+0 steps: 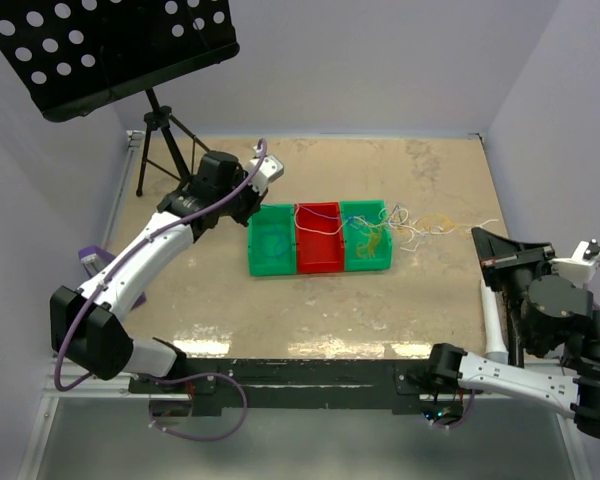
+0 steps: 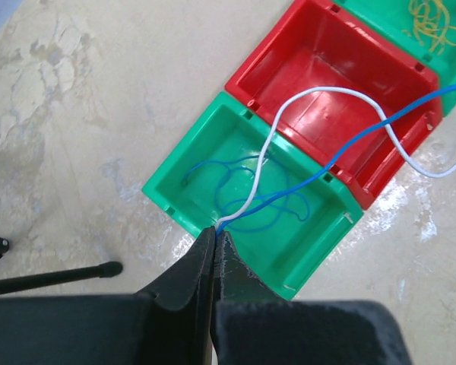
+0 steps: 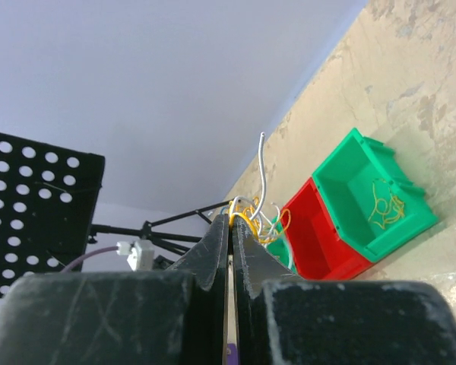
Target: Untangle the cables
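The left arm reached across the desk, past the base of a black music stand, to the leftmost of three bins standing side by side. Its left end effector was closed, pinching two of the cables at its tips: the blue cable and the white cable. Below those tips, a loose coil of blue lay inside the left green bin. From the pinch, the blue strand ran up and away over the corner of the red bin, while the white strand arched over the red bin's floor and curved off to the right. A curl of yellow cable sat in the right green bin. Just beyond that bin, white, blue and yellow strands hung knotted together in the air, with thin ends trailing towards the right arm. The right end effector was also closed, with yellow and white strands bunched at its tips and one white end standing upward; which strand sat between the fingers could not be told.
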Robot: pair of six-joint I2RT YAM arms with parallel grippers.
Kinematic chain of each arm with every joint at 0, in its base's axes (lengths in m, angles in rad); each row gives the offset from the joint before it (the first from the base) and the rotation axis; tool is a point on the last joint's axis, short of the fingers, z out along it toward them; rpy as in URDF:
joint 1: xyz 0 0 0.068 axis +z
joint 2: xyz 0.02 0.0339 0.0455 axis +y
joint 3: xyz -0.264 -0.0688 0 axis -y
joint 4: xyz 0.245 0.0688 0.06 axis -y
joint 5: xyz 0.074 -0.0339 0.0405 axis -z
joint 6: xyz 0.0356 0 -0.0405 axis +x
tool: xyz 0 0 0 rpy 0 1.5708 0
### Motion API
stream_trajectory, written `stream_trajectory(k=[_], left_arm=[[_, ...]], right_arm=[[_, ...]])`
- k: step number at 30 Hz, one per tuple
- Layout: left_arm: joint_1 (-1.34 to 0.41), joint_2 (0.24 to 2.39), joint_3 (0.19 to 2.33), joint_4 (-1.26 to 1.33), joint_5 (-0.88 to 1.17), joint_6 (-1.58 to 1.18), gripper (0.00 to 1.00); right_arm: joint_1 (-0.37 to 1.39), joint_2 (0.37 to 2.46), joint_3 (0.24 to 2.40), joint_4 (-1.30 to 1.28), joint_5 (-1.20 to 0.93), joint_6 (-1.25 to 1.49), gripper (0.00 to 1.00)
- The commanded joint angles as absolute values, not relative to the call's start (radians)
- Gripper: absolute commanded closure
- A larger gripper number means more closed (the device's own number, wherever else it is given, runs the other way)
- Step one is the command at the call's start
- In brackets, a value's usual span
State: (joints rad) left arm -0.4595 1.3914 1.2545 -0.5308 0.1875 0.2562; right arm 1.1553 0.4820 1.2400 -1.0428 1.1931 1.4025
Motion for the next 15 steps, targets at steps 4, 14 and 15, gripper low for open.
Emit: stream_trajectory(k=[4, 14, 15], left_arm=[[-0.397, 1.413, 1.186, -0.482, 0.071, 0.244, 1.0], [-0.304, 1.442, 1.132, -0.436, 0.061, 0.281, 1.0], [-0.301, 1.44, 1.134, -0.44, 0.077, 0.287, 1.0]], right_arm=[[1.158, 0.454, 1.354, -1.072, 1.299, 1.367, 1.0], [1.158, 0.456, 1.523, -1.069, 1.382, 1.244, 1.0], [1.158, 0.453, 1.529, -1.062, 1.384, 1.233, 1.0]])
